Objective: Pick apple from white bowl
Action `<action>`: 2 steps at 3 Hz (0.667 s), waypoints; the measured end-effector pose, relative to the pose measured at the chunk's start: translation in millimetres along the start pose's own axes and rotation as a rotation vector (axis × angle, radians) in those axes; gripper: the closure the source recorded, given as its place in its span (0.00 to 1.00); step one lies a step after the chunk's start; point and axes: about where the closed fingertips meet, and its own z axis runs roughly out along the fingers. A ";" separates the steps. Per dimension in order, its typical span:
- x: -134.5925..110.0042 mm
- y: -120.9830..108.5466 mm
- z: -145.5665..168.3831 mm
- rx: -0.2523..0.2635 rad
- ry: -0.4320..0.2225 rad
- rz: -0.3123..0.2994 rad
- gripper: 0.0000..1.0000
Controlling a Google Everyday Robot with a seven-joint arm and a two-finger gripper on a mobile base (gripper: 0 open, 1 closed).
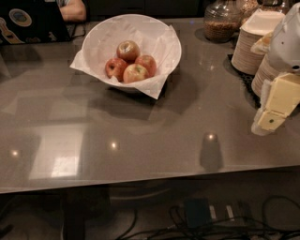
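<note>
The white bowl stands at the back centre-left of the grey table. It is lined with crinkled white paper whose corners stick out over the rim. Several red-yellow apples lie together in it. My gripper, pale yellow, hangs at the right edge of the view above the table. It is well to the right of the bowl, nearer the front, and touches nothing.
Stacks of beige plates stand on a black mat at the back right, just behind my gripper. A glass jar is behind them. A laptop and a person's arm are at the back left. Cables lie below the front edge.
</note>
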 end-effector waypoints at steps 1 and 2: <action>-24.8 -17.1 10.2 0.019 -0.045 0.012 0.00; -60.5 -40.9 23.3 0.028 -0.082 0.011 0.00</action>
